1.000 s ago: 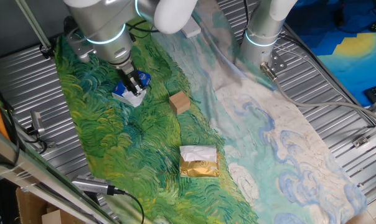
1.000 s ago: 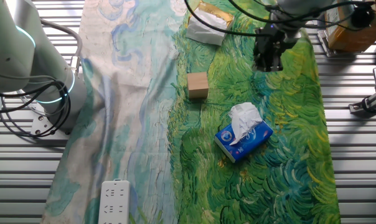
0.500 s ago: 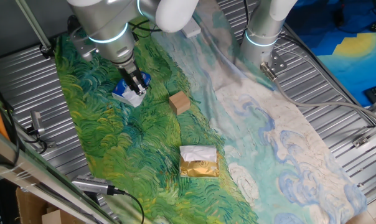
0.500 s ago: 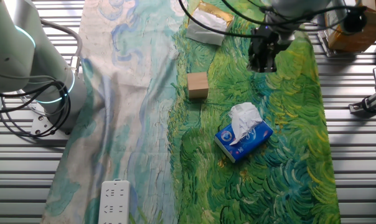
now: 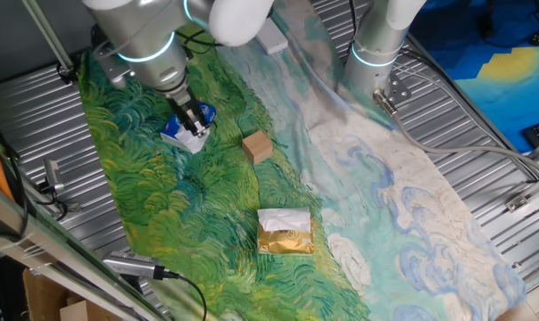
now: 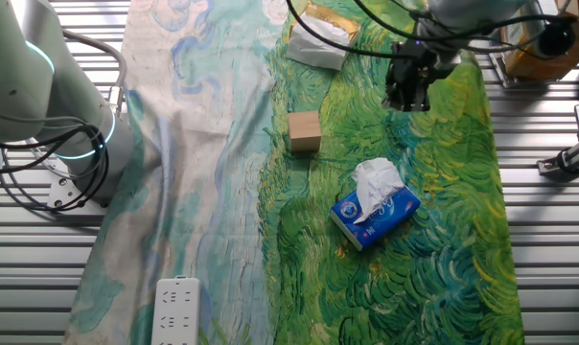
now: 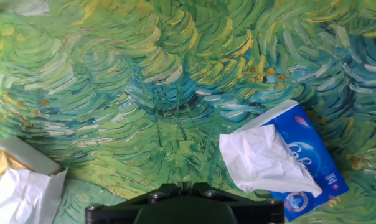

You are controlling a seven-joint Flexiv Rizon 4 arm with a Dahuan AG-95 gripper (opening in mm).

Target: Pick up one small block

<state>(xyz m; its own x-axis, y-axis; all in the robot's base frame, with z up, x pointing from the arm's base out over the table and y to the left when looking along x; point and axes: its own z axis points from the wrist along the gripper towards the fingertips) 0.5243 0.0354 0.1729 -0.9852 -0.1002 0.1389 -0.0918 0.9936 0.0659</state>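
The small block (image 5: 258,147) is a plain light-brown wooden cube that sits alone on the green painted cloth; it also shows in the other fixed view (image 6: 305,131). It is out of the hand view. My gripper (image 5: 195,120) hovers above the cloth, to the left of the block and well apart from it, also seen from the other side (image 6: 407,91). Its jaws stand together with nothing between them. In the hand view only the dark finger base (image 7: 183,205) shows at the bottom edge.
A blue-and-white soft packet (image 6: 374,204) with tissue sticking out lies near the gripper and shows in the hand view (image 7: 281,162). A gold-and-white flat packet (image 5: 285,231) lies further off. A white power strip (image 6: 177,310) and a second arm's base (image 5: 377,45) stand on the pale side.
The gripper has only wobbled slightly above the cloth. The block and both packets have not moved.
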